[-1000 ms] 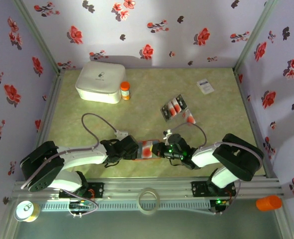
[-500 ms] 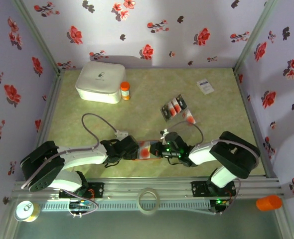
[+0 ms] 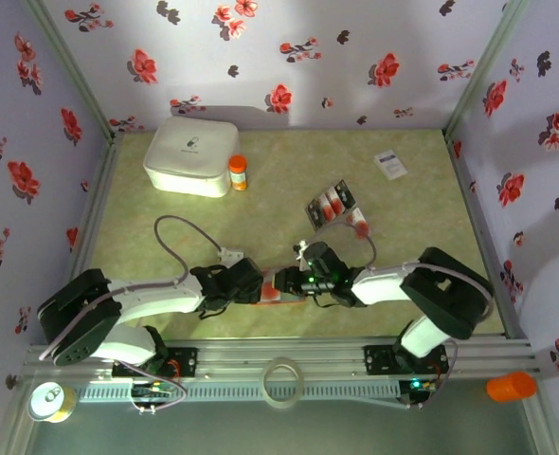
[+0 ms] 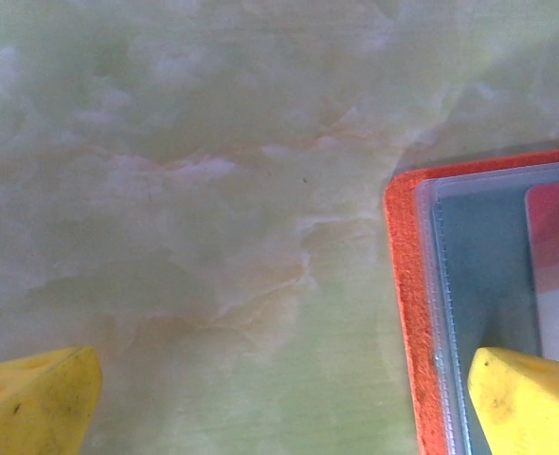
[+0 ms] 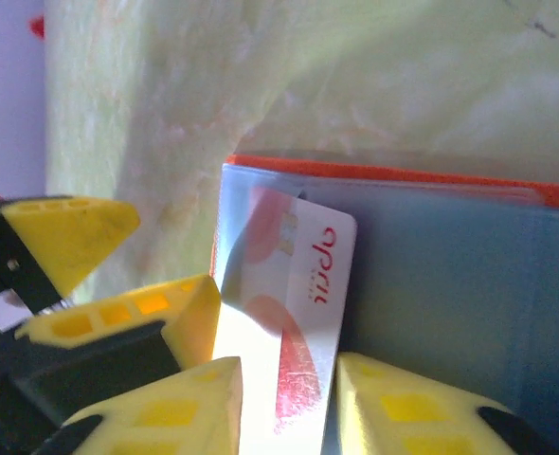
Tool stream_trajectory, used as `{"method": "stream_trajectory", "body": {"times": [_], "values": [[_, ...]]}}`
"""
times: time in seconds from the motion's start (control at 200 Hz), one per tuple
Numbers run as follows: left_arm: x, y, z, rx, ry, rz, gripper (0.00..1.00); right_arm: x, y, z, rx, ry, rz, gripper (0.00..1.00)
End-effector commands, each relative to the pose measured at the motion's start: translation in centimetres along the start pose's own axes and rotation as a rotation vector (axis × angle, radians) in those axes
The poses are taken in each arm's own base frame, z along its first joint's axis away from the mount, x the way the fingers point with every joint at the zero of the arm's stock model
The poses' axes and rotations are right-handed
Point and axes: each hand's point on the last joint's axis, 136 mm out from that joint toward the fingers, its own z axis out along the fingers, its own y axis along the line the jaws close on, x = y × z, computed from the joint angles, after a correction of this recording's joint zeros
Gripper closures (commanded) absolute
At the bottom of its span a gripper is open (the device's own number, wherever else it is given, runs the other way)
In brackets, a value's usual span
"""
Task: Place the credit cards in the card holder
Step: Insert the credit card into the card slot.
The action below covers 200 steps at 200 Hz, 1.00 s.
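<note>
- the left tool (image 4: 279, 408) is spread wide near the front edge of the bench (image 3: 289, 161); one yellow finger (image 4: 521, 398) rests on the open card holder (image 4: 407, 313), the other lies on the bare bench beside it.
- the card holder lies flat and open, orange rim outside and grey-blue panel under a clear sleeve, between the two tools in the top view.
- the right tool (image 5: 289, 408) is opening over the near end of a card (image 5: 308, 275), white with red blotches and red lettering; the card lies flat against the holder's inner panel, at the end where the left tool's fingers sit.
- i cannot tell whether the card's far end is under the sleeve.
- the other cards (image 3: 330, 202) lie in a fanned stack farther back on the bench, well apart from the holder, with one loose card just beside them.
- a white box (image 3: 192, 154) and an orange-capped bottle (image 3: 237, 172) stand at the back left.
</note>
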Motion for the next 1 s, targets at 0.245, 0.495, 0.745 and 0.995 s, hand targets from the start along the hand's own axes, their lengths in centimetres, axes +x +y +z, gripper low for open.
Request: {"method": "stream_trajectory", "body": {"times": [0.245, 0.495, 0.745, 0.995], "values": [[-0.5, 2.4, -1.2, -0.038, -0.041, -0.039, 0.0, -0.8, -0.2, -2.3, 0.193, 0.061, -0.147, 0.69], [0.7, 3.6, -0.3, -0.065, -0.018, -0.047, 0.0, -1.1, -0.1, -0.5, 0.205, 0.094, -0.146, 0.84], [1.1, 3.6, 0.5, -0.08, -0.003, -0.033, 0.0, -1.0, -0.5, 1.0, 0.229, 0.124, -0.151, 0.86], [1.2, 3.3, 1.0, -0.082, 0.005, -0.022, 0.0, -0.3, -0.5, 2.6, 0.243, 0.168, -0.159, 0.89]]}}
